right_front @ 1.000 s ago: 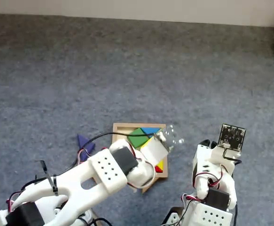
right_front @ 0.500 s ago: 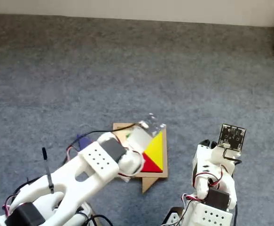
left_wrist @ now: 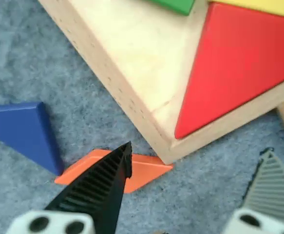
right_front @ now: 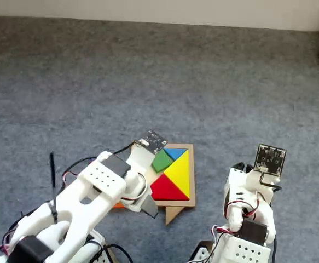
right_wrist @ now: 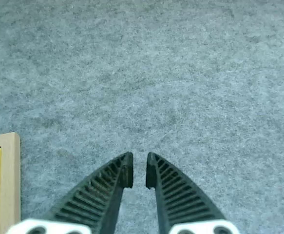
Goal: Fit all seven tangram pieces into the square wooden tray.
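Orange piece nr tray corner, under left gripper, jaws wide, empty; right gripper abt closed, empty.

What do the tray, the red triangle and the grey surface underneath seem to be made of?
Tray: pale bare wood, faint grain flecks.
Red triangle: probably painted wood, with smooth, even matte colour.
Grey surface: carpet or felt, with fuzzy fibres.
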Available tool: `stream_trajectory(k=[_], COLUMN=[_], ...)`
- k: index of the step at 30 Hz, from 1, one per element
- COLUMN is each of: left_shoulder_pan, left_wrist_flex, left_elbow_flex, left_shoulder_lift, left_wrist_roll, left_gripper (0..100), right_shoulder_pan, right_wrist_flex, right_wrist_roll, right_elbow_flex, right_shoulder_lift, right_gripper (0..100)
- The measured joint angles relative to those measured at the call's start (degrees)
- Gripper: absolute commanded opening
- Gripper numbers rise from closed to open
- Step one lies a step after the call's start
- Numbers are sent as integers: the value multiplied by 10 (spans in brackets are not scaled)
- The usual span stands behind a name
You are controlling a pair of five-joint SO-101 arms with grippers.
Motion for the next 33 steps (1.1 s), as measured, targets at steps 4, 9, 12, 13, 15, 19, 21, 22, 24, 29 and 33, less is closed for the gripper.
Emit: stream_trajectory(k=[4, 9, 12, 13, 15, 19, 21, 22, 24, 29, 33], left_shoulder_pan=[-4, -25, -40, -44, -55, -76, -86, -93, -104, -110, -107], left_wrist_flex=[1, 14, 14, 14, 13, -8, -11, -13, -13, 2, 55], left_elbow_flex=[-43, -121, -150, -160, -175, -208, -226, -236, -258, -291, -302], left_shoulder_lift=[87, 186, 216, 223, 231, 251, 264, 272, 288, 299, 258], left_wrist_roll=[-7, -7, -7, -7, -7, -7, -4, 0, 1, 1, 1], left_gripper=[379, 379, 379, 379, 378, 378, 378, 378, 378, 378, 378], right_shoulder_pan=[0, 0, 0, 0, 0, 0, 0, 0, 0, 0, 0], right_wrist_flex=[0, 0, 0, 0, 0, 0, 0, 0, 0, 0, 0], right_wrist_roll=[0, 0, 0, 0, 0, 0, 0, 0, 0, 0, 0], right_elbow_flex=[0, 0, 0, 0, 0, 0, 0, 0, 0, 0, 0], right_shoulder_lift=[0, 0, 0, 0, 0, 0, 0, 0, 0, 0, 0], right_gripper=[54, 54, 54, 54, 54, 54, 54, 54, 54, 54, 54])
